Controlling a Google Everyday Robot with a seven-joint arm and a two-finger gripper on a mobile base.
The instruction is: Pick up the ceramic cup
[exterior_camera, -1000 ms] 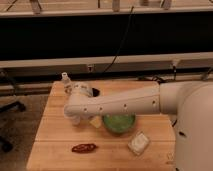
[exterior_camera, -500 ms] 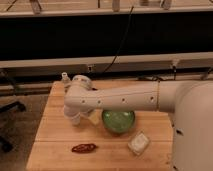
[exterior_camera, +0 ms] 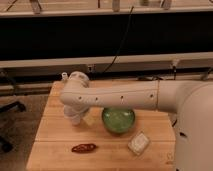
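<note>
My white arm reaches in from the right across the wooden table (exterior_camera: 55, 130). Its bent end (exterior_camera: 75, 92) is over the table's left part. The gripper (exterior_camera: 76, 112) points down beneath that end, mostly hidden by the arm. A small white cylindrical shape (exterior_camera: 74, 120) shows just under it, left of the green bowl (exterior_camera: 118, 120). It looks like the ceramic cup, but I cannot tell it apart from the gripper or see whether it is gripped.
A tiny white capped bottle (exterior_camera: 64, 76) stands at the table's back left corner. A red-brown object (exterior_camera: 84, 148) lies near the front edge. A white packet (exterior_camera: 138, 143) lies front right of the bowl. A pale yellowish part of the gripper shows on the side toward the bowl.
The arm's end has moved only slightly, and the green bowl is about as uncovered as before. The white shape under the arm is still in view.
</note>
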